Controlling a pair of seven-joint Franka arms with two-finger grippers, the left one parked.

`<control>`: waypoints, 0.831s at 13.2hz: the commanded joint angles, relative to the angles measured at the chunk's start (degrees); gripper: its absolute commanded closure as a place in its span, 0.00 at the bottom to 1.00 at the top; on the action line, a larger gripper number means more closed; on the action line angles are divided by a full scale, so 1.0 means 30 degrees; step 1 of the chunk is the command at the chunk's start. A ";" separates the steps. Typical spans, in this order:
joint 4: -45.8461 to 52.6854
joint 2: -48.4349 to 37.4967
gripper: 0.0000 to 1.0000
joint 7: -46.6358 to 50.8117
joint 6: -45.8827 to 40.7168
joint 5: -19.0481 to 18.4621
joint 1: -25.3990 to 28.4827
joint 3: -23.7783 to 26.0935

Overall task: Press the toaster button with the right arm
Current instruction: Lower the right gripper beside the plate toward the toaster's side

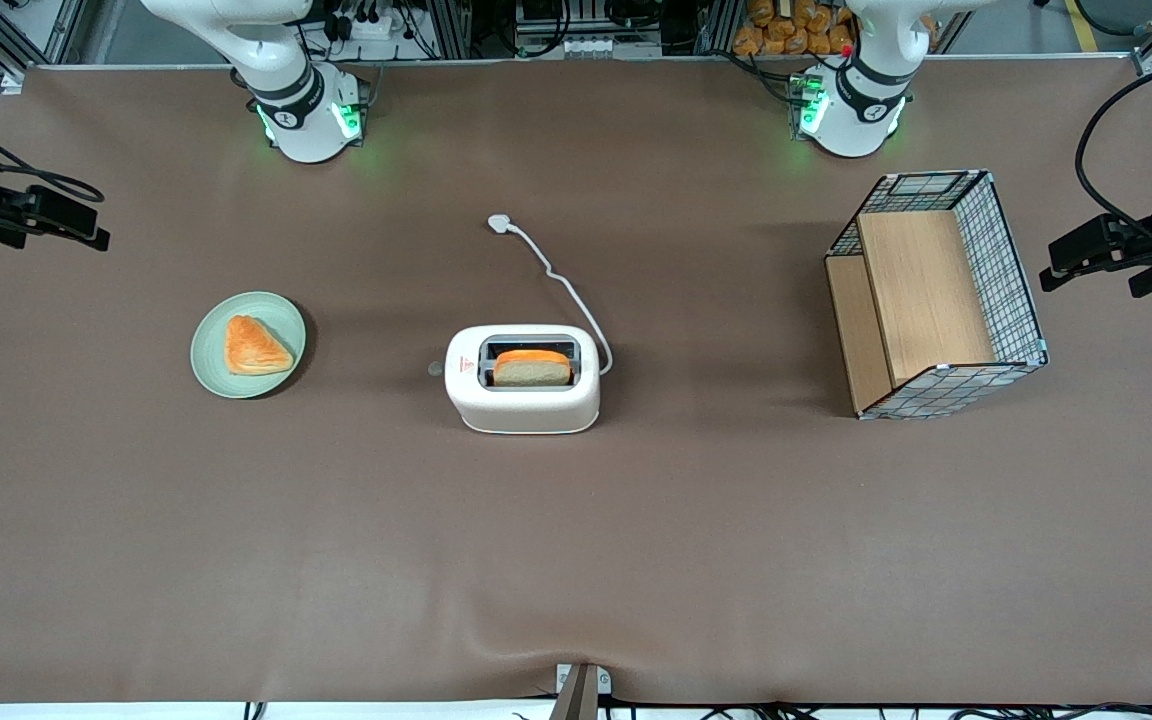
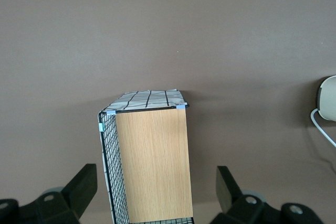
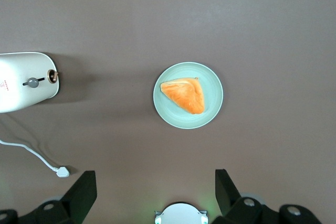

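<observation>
The cream-white toaster [image 1: 522,378] stands mid-table with a bread slice [image 1: 532,368] in one slot. Its small grey button [image 1: 435,369] sticks out of the short end that faces the working arm's end of the table. The right wrist view also shows the toaster [image 3: 23,80] and its button [image 3: 33,82]. My right gripper [image 3: 155,192] is open and empty. It hangs high above the table at the working arm's end [image 1: 76,225], well apart from the toaster, with the plate between them.
A pale green plate [image 1: 211,370] with a triangular pastry [image 1: 254,346] lies beside the toaster, toward the working arm's end. The white cord ends in a plug [image 1: 501,224] farther from the camera. A wire-and-wood basket [image 1: 936,295] stands toward the parked arm's end.
</observation>
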 commanded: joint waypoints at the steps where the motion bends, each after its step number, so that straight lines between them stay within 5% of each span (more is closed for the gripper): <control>1: 0.0573 0.0533 0.00 0.0025 -0.0472 0.0393 -0.0259 0.0208; 7: 0.0427 0.1030 0.00 0.0025 -0.0762 0.0569 -0.0201 0.0238; 11: 0.0310 0.2258 0.00 0.0142 -0.1789 0.2995 -0.0289 0.0208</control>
